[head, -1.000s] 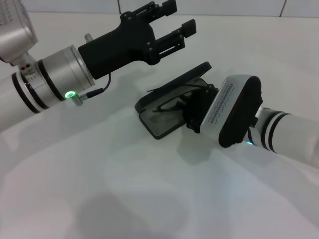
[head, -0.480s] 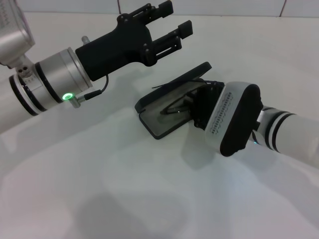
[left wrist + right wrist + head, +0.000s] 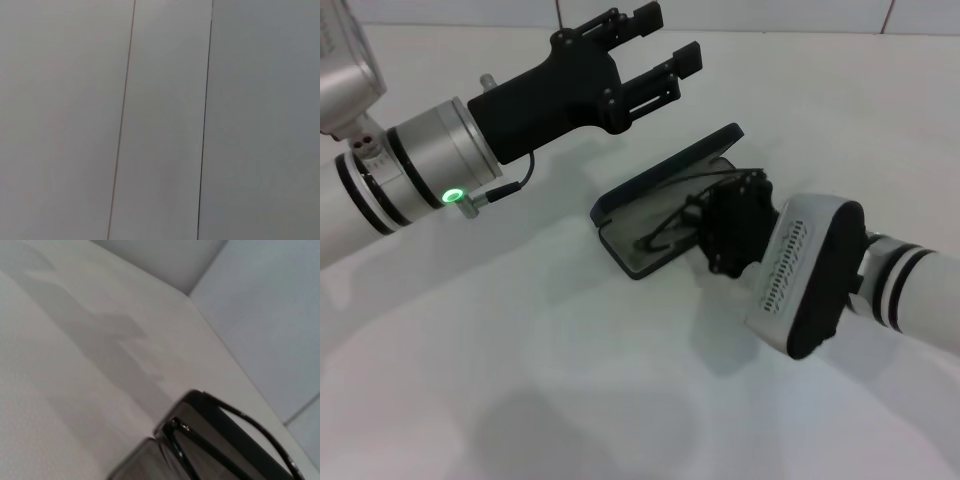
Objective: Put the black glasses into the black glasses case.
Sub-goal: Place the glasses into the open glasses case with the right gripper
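The black glasses case (image 3: 663,174) lies open in the middle of the white table in the head view, lid tilted up at the back, grey tray toward me. The black glasses (image 3: 665,228) are held over the tray, with thin temple arms curving up near the lid. My right gripper (image 3: 706,222) is at the case's right end, closed on the glasses. My left gripper (image 3: 667,35) is open and empty, held in the air behind and left of the case. The right wrist view shows the case's end (image 3: 212,412) and a thin frame wire (image 3: 265,435).
The white table (image 3: 520,330) spreads around the case. A tiled wall (image 3: 770,12) runs along the back edge. The left wrist view shows only grey wall panels (image 3: 160,120).
My right arm has drawn back to the right and toward me, away from the case's middle. The glasses, held in its gripper, are lifting from the tray. The left gripper has barely moved.
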`<state>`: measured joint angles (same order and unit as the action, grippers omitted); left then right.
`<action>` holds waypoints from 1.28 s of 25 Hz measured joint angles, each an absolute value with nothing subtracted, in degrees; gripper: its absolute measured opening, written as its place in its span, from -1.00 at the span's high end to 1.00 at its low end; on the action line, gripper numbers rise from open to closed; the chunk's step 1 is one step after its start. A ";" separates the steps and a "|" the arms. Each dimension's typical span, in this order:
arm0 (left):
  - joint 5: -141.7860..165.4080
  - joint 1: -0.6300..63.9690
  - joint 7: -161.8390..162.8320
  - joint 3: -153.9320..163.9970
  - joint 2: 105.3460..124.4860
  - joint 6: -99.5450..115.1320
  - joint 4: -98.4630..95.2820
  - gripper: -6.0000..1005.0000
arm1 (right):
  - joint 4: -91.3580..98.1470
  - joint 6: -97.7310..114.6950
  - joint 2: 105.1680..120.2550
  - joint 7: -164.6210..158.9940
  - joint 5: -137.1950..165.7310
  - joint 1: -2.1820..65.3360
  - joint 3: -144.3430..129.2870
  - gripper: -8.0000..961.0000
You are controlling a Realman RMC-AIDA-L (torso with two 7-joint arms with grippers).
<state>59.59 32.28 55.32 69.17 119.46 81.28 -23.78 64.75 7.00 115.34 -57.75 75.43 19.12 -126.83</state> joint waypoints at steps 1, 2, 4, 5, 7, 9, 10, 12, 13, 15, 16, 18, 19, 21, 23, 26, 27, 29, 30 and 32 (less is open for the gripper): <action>59.63 32.25 55.31 69.16 119.45 81.27 -23.77 -0.34 | 64.82 8.12 115.32 -57.55 75.44 19.00 -126.67 0.77; 59.66 32.24 55.30 69.17 119.45 81.26 -23.76 -0.34 | 64.79 8.69 115.31 -57.54 75.44 19.03 -126.57 0.77; 59.72 32.20 55.30 69.17 119.44 81.22 -23.80 -0.34 | 64.00 8.83 115.28 -57.53 75.44 19.34 -126.53 0.76; 59.73 32.22 55.29 69.16 119.44 81.20 -23.87 -0.34 | 63.56 8.67 115.28 -57.52 75.44 19.52 -126.39 0.76; 59.74 32.41 55.29 69.17 119.44 81.15 -23.95 -0.34 | 62.35 8.36 115.29 -57.54 75.44 19.94 -125.76 0.76; 59.76 32.67 55.29 69.17 119.44 81.11 -23.97 -0.34 | 61.04 8.32 115.37 -57.60 75.33 20.62 -125.17 0.76; 59.76 32.73 55.35 69.17 119.44 81.10 -23.98 -0.34 | 60.23 8.35 115.46 -57.66 75.21 21.28 -125.02 0.76; 59.73 32.78 55.52 69.17 119.44 81.03 -23.98 -0.34 | 58.70 8.45 115.69 -57.84 74.95 22.60 -125.04 0.76; 59.70 32.78 55.56 69.17 119.44 80.97 -23.99 -0.34 | 58.01 8.45 115.79 -57.90 74.90 23.11 -125.09 0.76; 59.68 32.78 55.57 69.17 119.44 80.91 -24.00 -0.34 | 57.06 8.33 115.89 -57.95 74.83 23.80 -125.12 0.76; 59.59 32.78 55.56 69.17 119.45 80.89 -23.99 -0.34 | 56.77 8.31 115.90 -57.97 74.81 24.05 -125.09 0.76; 59.56 32.78 55.56 69.17 119.44 80.89 -24.00 -0.34 | 56.27 8.31 115.91 -58.01 74.75 24.59 -125.02 0.76; 59.52 32.78 55.56 69.17 119.45 80.88 -24.00 -0.34 | 56.02 8.31 115.92 -58.03 74.73 24.86 -125.02 0.76; 59.50 32.80 55.55 69.17 119.45 80.86 -24.00 -0.34 | 55.30 8.30 116.03 -58.04 74.49 25.58 -125.01 0.76; 59.50 32.90 55.52 69.17 119.50 80.86 -24.00 -0.34 | 54.60 8.24 116.14 -58.05 74.13 26.19 -125.00 0.76; 59.51 32.96 55.46 69.17 119.53 80.85 -24.00 -0.34 | 54.08 8.16 116.18 -58.05 73.02 26.65 -124.98 0.76; 59.50 32.96 55.45 69.17 119.53 80.85 -23.99 -0.34 | 54.05 8.16 116.19 -58.06 72.84 26.69 -124.98 0.76; 59.50 32.96 55.42 69.17 119.55 80.85 -23.92 -0.34 | 54.07 8.16 116.19 -58.06 72.55 26.76 -124.98 0.76; 59.50 32.94 55.39 69.17 119.58 80.85 -23.90 -0.34 | 54.14 8.16 116.19 -58.07 72.54 26.77 -124.97 0.76; 59.49 32.75 55.39 69.17 119.62 80.86 -23.92 -0.34 | 54.48 8.16 116.18 -58.07 72.53 26.77 -124.97 0.76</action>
